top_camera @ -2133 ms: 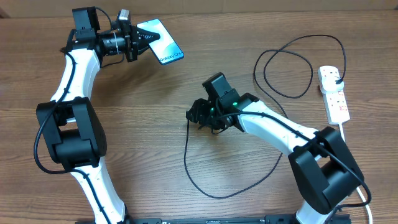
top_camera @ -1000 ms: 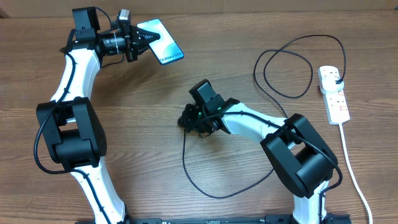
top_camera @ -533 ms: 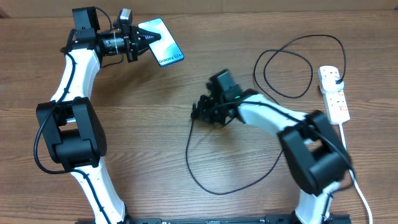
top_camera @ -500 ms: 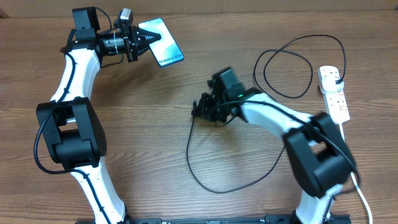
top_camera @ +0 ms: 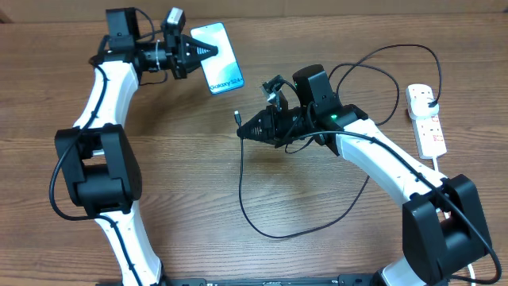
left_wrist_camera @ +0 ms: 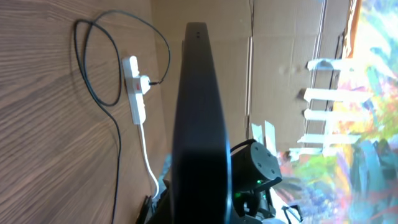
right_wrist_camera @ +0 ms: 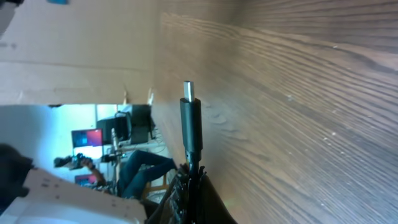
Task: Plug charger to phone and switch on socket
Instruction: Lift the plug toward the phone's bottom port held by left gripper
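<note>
My left gripper (top_camera: 198, 52) is shut on the phone (top_camera: 220, 68), a light blue screen with a black bezel, held above the table at the top middle; in the left wrist view the phone (left_wrist_camera: 200, 118) shows edge-on as a dark slab. My right gripper (top_camera: 248, 132) is shut on the charger cable just behind its connector tip (top_camera: 237, 117), lifted and pointing left, below and right of the phone. The connector (right_wrist_camera: 190, 121) stands clear of the fingers in the right wrist view. The black cable (top_camera: 262, 226) loops over the table to the plug in the white socket (top_camera: 424, 117).
The socket's white cord (top_camera: 452, 230) runs down the right edge of the table. A second loop of the black cable (top_camera: 361, 79) lies at the upper right. The socket also shows in the left wrist view (left_wrist_camera: 134, 87).
My right gripper has risen with the connector. My left gripper has shifted right with the phone, turning it more upright.
</note>
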Available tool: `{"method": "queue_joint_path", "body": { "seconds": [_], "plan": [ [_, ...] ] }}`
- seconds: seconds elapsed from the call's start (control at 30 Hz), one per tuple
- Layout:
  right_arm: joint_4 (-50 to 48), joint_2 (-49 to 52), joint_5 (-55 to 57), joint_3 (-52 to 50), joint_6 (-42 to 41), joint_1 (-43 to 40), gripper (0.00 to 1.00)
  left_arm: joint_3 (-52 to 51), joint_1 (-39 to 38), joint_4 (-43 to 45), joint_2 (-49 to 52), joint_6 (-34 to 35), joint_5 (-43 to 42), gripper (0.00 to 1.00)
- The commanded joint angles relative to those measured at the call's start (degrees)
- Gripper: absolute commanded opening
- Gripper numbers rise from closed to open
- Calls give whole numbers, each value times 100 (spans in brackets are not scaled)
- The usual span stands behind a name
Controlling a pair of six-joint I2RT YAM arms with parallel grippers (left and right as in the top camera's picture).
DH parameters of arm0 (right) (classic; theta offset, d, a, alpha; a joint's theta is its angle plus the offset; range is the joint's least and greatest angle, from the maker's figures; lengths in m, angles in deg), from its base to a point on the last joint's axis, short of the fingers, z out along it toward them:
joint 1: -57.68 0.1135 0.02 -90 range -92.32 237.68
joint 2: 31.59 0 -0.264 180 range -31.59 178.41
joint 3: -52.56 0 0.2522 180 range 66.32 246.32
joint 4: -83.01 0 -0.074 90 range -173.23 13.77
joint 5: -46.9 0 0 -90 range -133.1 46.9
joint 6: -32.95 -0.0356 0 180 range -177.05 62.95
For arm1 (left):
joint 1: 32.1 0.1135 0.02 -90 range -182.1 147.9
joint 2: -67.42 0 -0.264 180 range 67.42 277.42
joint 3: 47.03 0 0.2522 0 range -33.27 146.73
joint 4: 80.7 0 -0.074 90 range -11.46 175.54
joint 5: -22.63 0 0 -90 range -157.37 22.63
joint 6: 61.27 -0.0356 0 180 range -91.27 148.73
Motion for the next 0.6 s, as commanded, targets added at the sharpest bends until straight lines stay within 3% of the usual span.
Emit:
{"method": "queue_joint_path", "body": {
  "seconds": [0.0,0.57],
  "plan": [
    [-116,-271,-452,26,138,-216,4,44,-186,48,-28,-258,-278,4],
    [-616,-271,-920,26,74,-400,4,44,-227,66,-28,-96,-164,4]
  ]
}}
